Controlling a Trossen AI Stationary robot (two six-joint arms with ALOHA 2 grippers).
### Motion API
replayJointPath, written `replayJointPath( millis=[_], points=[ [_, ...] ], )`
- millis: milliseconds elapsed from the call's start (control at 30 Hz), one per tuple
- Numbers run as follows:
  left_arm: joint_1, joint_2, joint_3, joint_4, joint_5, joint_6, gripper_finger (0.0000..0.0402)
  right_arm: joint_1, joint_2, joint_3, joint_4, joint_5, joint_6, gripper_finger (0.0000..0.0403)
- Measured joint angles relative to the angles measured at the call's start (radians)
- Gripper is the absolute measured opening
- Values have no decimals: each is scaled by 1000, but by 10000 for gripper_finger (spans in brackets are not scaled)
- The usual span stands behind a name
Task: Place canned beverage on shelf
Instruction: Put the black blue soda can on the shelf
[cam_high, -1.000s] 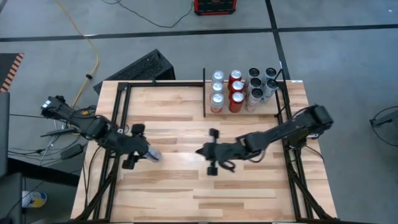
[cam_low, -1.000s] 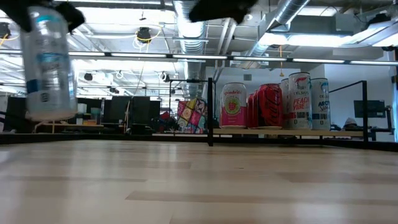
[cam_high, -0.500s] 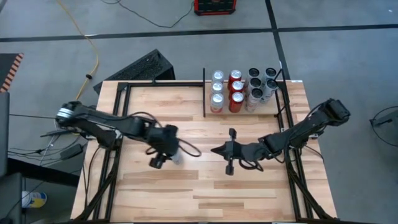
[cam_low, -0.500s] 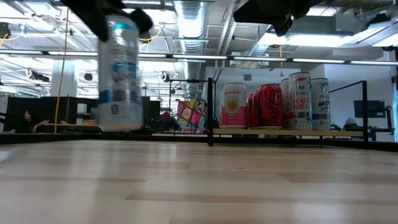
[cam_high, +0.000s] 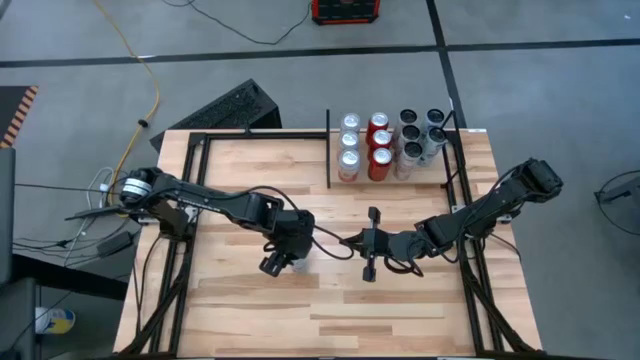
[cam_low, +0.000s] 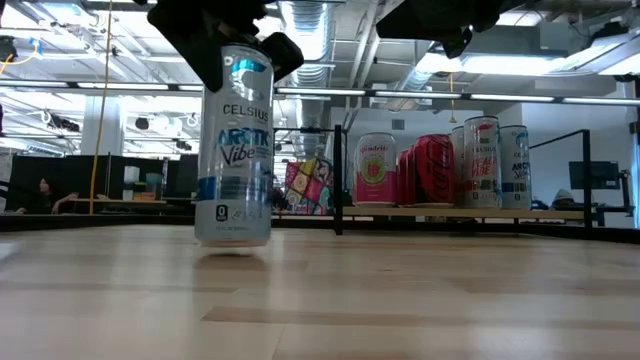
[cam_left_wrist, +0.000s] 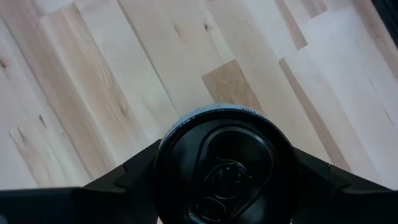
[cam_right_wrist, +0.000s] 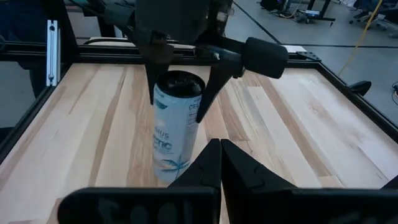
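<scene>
Presently we see the left gripper (cam_high: 285, 252) over the middle of the desk (cam_high: 400, 310), its fingers (cam_right_wrist: 157, 74) clamped on the upper part of the canned beverage (cam_low: 233, 150), one on either side of the black lid. The can stands upright between them; in the low view its base sits at the wood surface, though we cannot tell whether it rests there or hangs just above. The right gripper (cam_high: 368, 243) hovers just beside the can, with its fingers pressed together and holding nothing. Well apart, at the far right of the desk, the shelf (cam_high: 330, 150) carries rows of standing cans (cam_high: 379, 146) beyond its black divider bar.
</scene>
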Motion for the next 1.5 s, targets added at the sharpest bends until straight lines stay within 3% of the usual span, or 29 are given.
replayJointPath(
  millis=[100,300,400,633,933,1200,1500],
  points=[
    [0,10,0,15,-2,1,247,-8,0,0,0,0,1,27],
    [0,9,1,28,-7,1,356,-8,0,0,3,0,2,27],
    [0,1,0,30,-8,-9,383,-8,0,0,3,-1,2,27],
    [0,-46,0,19,-46,-27,391,-8,1,0,6,-1,4,27],
    [-1,-236,-23,-107,-158,-124,390,-6,1,0,6,-4,13,27],
    [-24,-575,-302,-23,-219,-235,391,-23,1,0,29,-4,47,27],
    [-70,-1032,-815,514,-213,-327,391,-53,1,0,215,-10,48,27]
  ],
)
